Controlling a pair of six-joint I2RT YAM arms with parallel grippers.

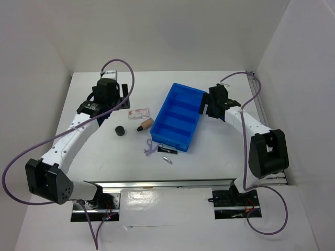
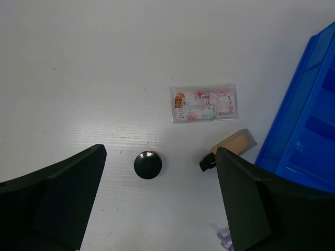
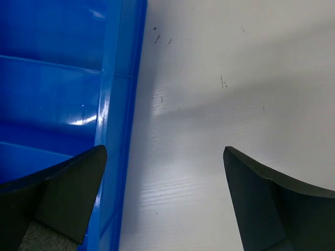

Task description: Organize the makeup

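**Inspector:** Six makeup items counted, all on the surface [image 1: 214, 157] outside the blue tray [image 1: 163, 111]; none is in a compartment. Left of the tray's left wall lie the pink packet [image 1: 138, 112], the tan tube [image 1: 145, 125] and, farther out, the black pot [image 1: 120, 130]. Just off the tray's near left corner are the purple looped tool, a dark stick [image 1: 167, 150] and a silvery stick [image 1: 166, 159].

**Operator:** State of the jaws?

**Inspector:** Left jaws spread wide and holding nothing, above the pot. Right jaws likewise apart and unloaded, over the tray's right rim and the bare surface beside it.

**Operator:** Handling assessment?

**Inspector:** In my judgement, all of it is light.
- **Pot:** rigid with a glossy lid, so likely slippery. Close across the round side wall, low down.
- **Tube:** probably gives a little. Take it across mid-body, not at the narrow black tip.
- **Packet:** lies flat and looks clear-cased and smooth, so there is little edge to catch. Grip across the short width, and expect it to slide.
- **Looped tool:** stiff. Pinch it where the arms meet.
- **Sticks:** stiff, thin and liable to roll. Clamp at mid-length, square to the axis.

**Operator:** Which first?

**Inspector:** The pot. It sits directly under the left jaws.
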